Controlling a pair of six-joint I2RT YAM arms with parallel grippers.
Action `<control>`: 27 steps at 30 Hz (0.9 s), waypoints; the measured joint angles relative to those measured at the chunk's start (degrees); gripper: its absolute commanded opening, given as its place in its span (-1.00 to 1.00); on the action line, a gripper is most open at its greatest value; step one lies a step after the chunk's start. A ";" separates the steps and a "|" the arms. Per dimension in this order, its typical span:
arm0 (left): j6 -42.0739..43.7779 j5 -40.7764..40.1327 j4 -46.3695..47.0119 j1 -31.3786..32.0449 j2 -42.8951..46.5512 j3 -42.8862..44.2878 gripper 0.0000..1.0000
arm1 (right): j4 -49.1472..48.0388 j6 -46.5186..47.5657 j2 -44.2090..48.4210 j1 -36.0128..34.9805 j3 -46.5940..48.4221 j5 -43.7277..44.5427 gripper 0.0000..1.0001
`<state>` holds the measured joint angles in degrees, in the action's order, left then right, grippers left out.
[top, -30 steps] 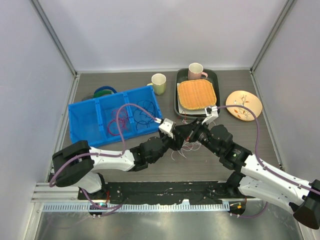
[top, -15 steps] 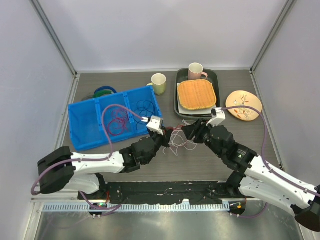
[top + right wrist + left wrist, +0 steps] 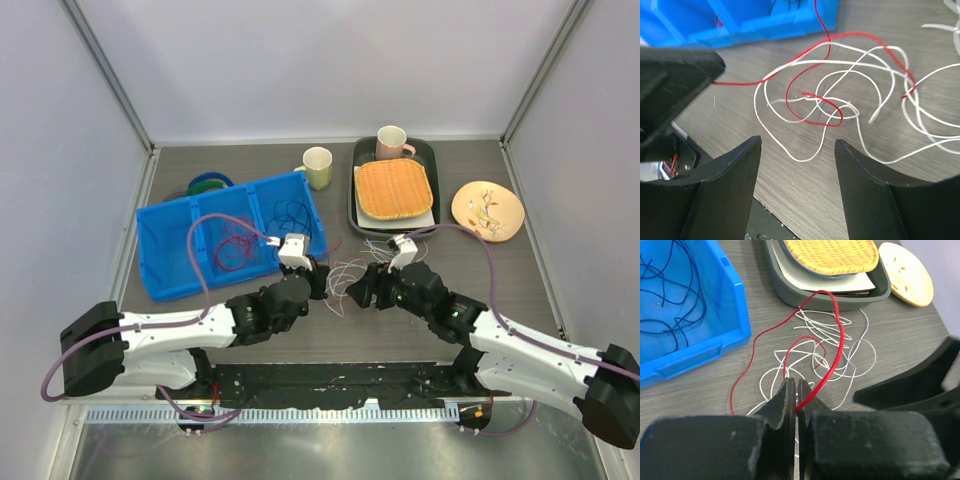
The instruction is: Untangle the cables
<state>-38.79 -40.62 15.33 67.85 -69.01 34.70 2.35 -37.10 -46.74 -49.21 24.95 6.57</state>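
I see the left gripper point(image 3: 794, 390) as matt black plastic. The red cable point(image 3: 815, 390) at its tips looks smooth and glossy, the white cables point(image 3: 825, 330) ahead duller, on a matt wood-grain tabletop point(image 3: 910, 340). Left of it is a shiny blue plastic bin point(image 3: 735, 305).

I log the loose cables point(image 3: 350, 270) on the table point(image 3: 250, 165), just in front of the tray point(image 3: 356, 205). Woven mat point(image 3: 394, 188) sits in the tray, mug point(image 3: 391, 143) behind it. Cup point(image 3: 318, 166) left of tray, plate point(image 3: 488, 210) right. Compartment bin point(image 3: 150, 215) left of the cables, more inside.
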 measured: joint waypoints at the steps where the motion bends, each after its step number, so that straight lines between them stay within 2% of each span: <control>1: -0.66 -0.09 -0.63 0.00 0.42 0.00 -0.99 | -1.77 0.13 -1.73 -0.20 -0.83 -1.49 0.32; 9: -4.94 0.61 -3.04 0.00 2.27 0.00 -1.00 | -17.20 1.29 -13.81 -3.06 -2.01 -3.96 0.27; 14: -6.25 1.68 -3.41 0.00 2.27 0.00 -0.99 | -21.90 1.77 -21.09 -3.80 -0.76 -3.89 0.17; 16: -6.36 1.92 -3.41 0.00 2.27 0.00 -1.00 | -23.02 1.75 -22.91 -4.00 -0.26 -3.80 -0.03; 18: -6.51 2.19 -3.43 0.00 2.27 0.00 -0.99 | -24.20 1.81 -23.71 -4.00 -0.09 -3.48 -0.36; 22: -7.17 2.27 -3.69 0.00 2.29 0.00 -1.00 | -26.27 1.64 -24.09 -4.11 -0.09 -1.68 -0.53; 26: -7.32 2.27 -4.17 0.00 2.71 0.00 -1.00 | -26.38 1.16 -24.76 -4.11 -0.09 0.11 -0.98; 27: -7.32 2.25 -4.44 0.00 2.97 0.00 -0.99 | -26.36 0.85 -24.94 -4.11 -0.09 0.79 -0.98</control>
<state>-46.11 -38.37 10.90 67.85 -66.04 34.70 -24.01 -36.25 -71.68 -53.32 24.86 7.35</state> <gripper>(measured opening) 0.027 0.090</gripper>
